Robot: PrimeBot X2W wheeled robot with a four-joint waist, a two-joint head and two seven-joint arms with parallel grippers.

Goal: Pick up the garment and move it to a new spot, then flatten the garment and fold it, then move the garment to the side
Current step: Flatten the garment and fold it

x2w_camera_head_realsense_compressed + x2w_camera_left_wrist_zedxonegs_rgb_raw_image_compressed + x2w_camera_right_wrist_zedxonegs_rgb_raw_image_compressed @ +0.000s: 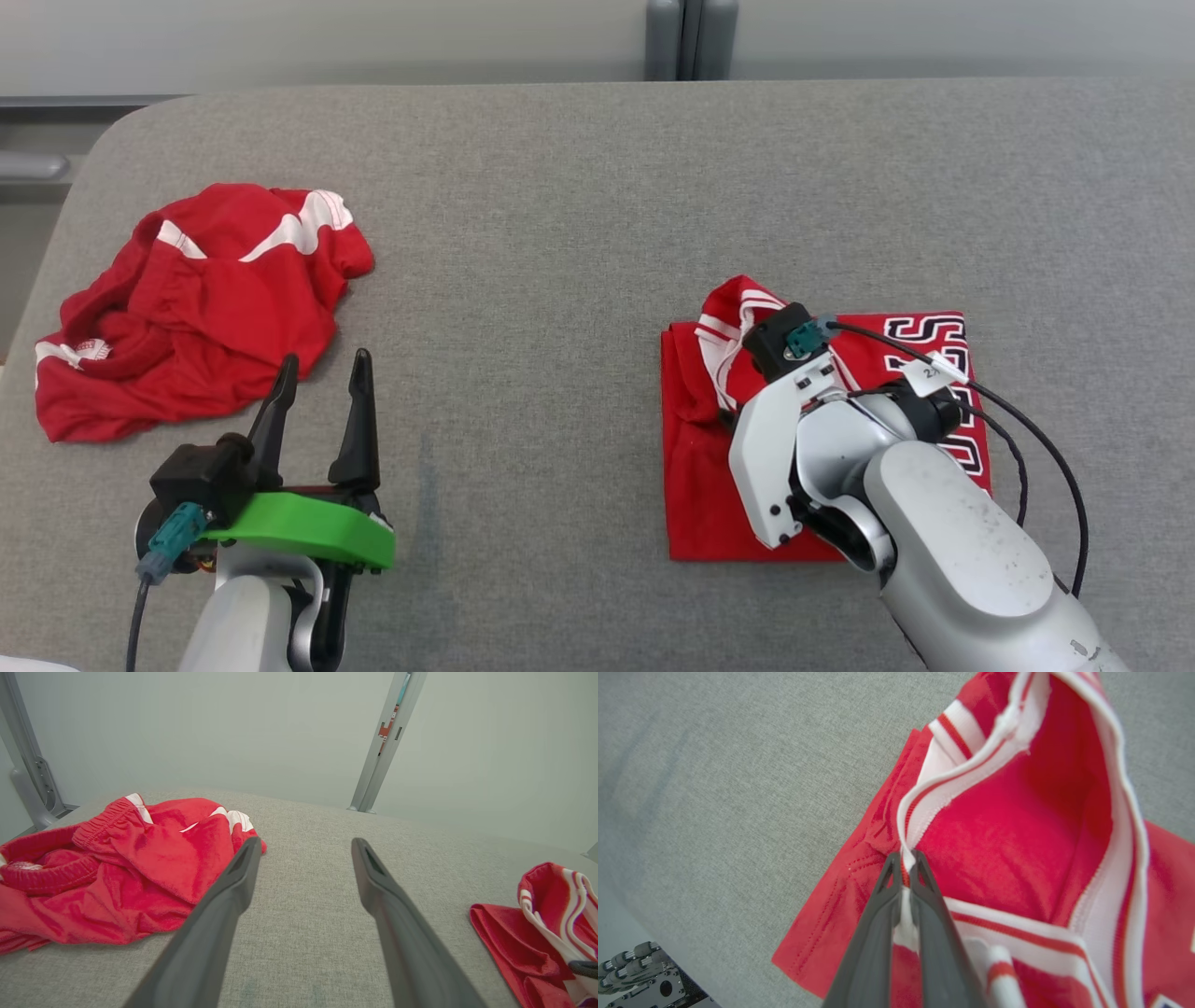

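The garment (pixel 707 499), a red jersey with white-and-red striped trim, lies folded into a rough square at the right of the grey table (pixel 560 233). Its collar end stands lifted at the top left. In the right wrist view my right gripper (pixel 906 864) is shut on that striped trim edge, with the red garment (pixel 1008 835) spread beyond the tips. My right arm (pixel 934 504) covers the fold's lower right. My left gripper (pixel 325 366) hovers open and holds nothing, left of centre. From the left wrist, the left gripper (pixel 306 844) faces bare cloth, with the garment (pixel 504 947) at the right edge.
A second red garment (pixel 187 308), crumpled with white stripes and an elastic waistband, lies at the table's left, just beyond my left fingertips (pixel 140 868). A grey post (pixel 691 37) stands behind the far edge. The table's rounded left edge (pixel 56 243) is close.
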